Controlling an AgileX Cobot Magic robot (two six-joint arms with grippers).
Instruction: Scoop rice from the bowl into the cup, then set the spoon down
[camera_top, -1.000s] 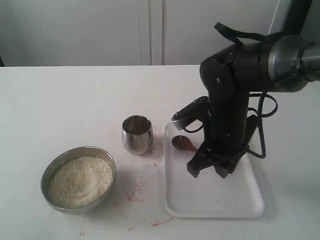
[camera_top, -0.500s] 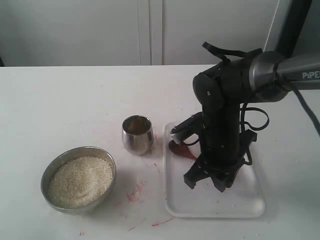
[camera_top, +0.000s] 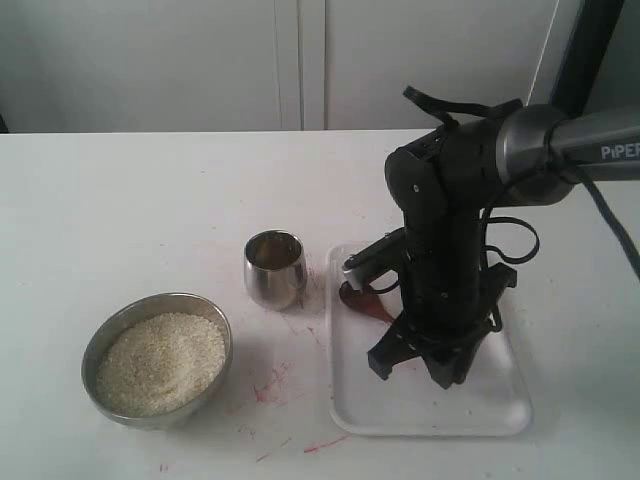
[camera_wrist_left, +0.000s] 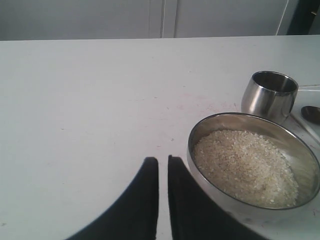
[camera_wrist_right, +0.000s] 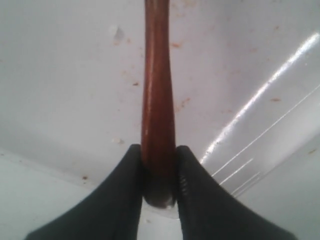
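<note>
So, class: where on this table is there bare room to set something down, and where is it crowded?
Free: the wide tabletop behind the bowl and cup. Crowded: the white tray, where the right gripper holds the spoon.

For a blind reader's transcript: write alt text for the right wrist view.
Two black fingers clamp the handle end of a reddish-brown wooden spoon. The handle runs away from the camera over a white tray flecked with small reddish marks.
</note>
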